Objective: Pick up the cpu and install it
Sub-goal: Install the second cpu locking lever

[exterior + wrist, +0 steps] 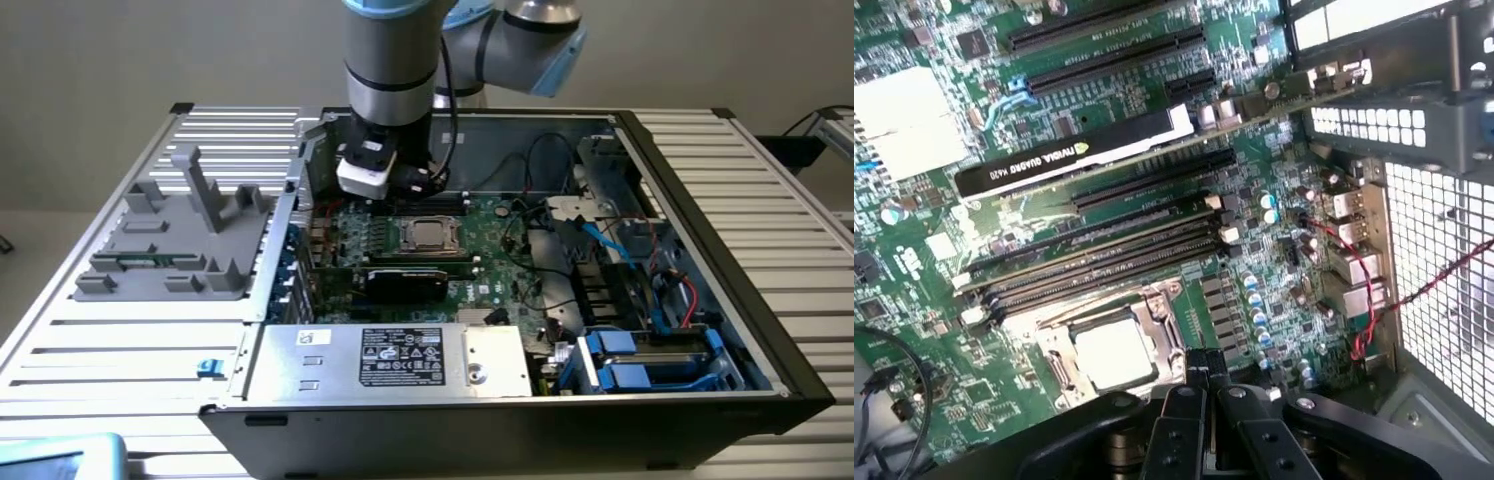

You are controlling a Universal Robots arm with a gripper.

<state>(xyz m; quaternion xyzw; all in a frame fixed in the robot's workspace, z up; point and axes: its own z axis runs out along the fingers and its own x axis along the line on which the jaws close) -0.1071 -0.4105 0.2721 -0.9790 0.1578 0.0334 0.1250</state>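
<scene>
The cpu (427, 235) is a shiny silver square lying flat in its metal-framed socket in the middle of the green motherboard (501, 270), inside the open computer case. In the wrist view the cpu (1116, 355) sits within the socket frame (1164, 335). My gripper (1204, 368) hangs just above the board beside that frame. Its two black fingers are shut together with nothing between them. In the exterior view the arm's wrist (387, 165) hovers over the board at the back, close behind the socket.
A black NVIDIA graphics card (1074, 160) and empty memory slots (1104, 250) lie beside the socket. The perforated case wall (1444, 280) and red wires (1369, 300) stand close by. A power supply (387, 360), blue drive bays (641, 360) and a grey fixture (174, 240) surround the board.
</scene>
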